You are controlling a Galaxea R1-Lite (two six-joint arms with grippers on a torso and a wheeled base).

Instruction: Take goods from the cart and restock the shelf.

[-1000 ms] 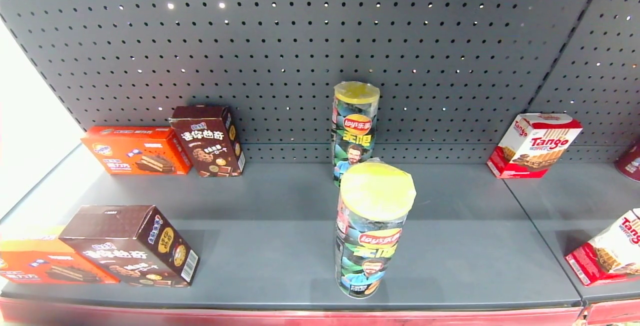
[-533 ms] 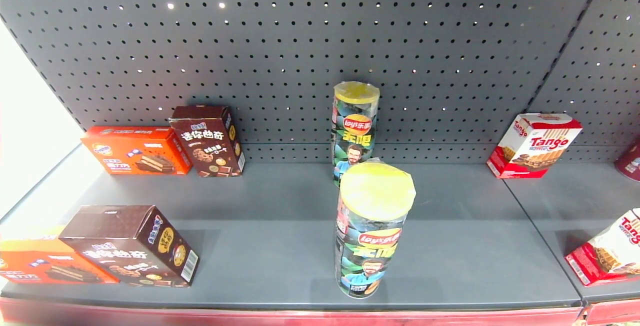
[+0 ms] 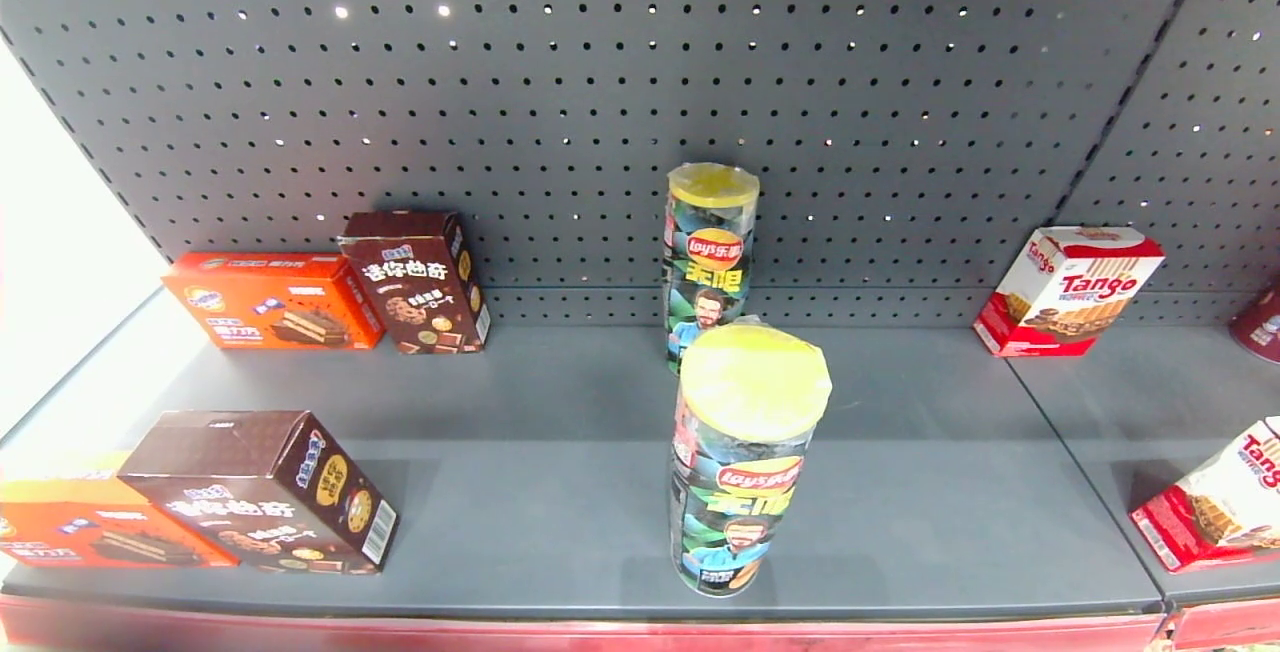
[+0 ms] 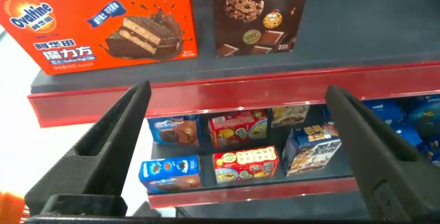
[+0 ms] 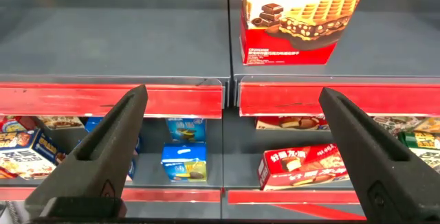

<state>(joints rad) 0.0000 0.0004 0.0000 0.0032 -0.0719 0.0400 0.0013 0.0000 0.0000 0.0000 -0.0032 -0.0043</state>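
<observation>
Beyond the left gripper [image 4: 237, 88] stands an orange box [image 4: 103, 18].

Grey pegboard back panel [image 3: 560, 82] behind, light showing through a few holes. Red price rail [image 3: 600, 632] along the front. Below it, rows of small packs: blue box [image 4: 170, 174] beside red box [image 4: 245, 163]; blue pack [image 5: 184, 161], red pack [image 5: 306, 167].

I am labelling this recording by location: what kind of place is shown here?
Probably a shop aisle, real or mock. A grey shelf with a pegboard back and a red price strip holds packaged snacks, such as a chip can and a wafer box; more boxes line the tier below.
</observation>
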